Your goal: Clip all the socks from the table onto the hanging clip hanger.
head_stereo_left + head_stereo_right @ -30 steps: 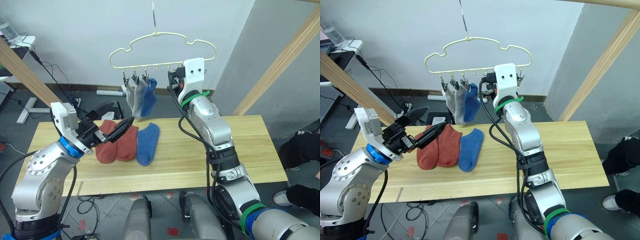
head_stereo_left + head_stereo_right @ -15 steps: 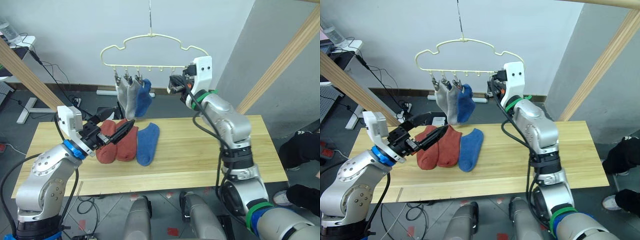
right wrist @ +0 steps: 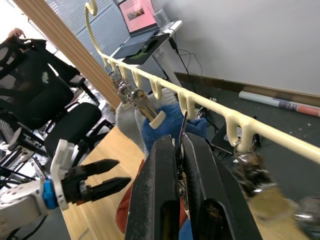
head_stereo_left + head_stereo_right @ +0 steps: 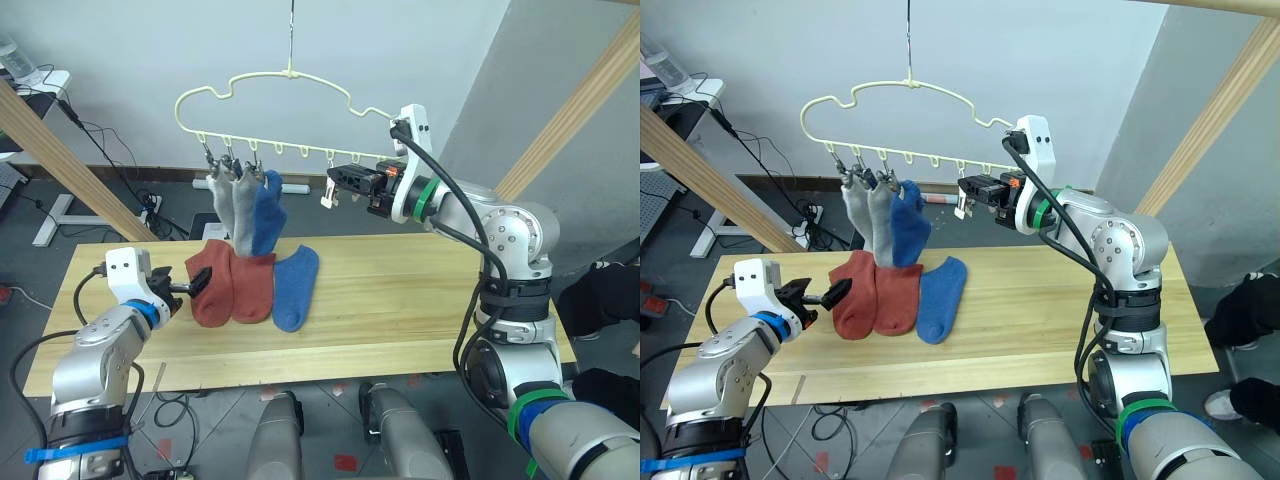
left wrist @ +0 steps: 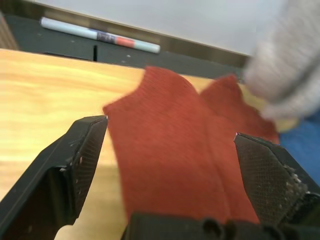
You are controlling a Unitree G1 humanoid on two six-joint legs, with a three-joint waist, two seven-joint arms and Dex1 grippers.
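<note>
Three socks (image 4: 241, 203) on clip hanger (image 4: 262, 82)

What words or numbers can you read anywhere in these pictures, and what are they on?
No words or numbers can be read here.
The laptop screen shows a pinkish picture with marks too blurred to read.
The white tube on the floor has dark and red bands, but any print on it is too blurred to read.
The socks, the clip hanger and the table carry no writing that I can see.
</note>
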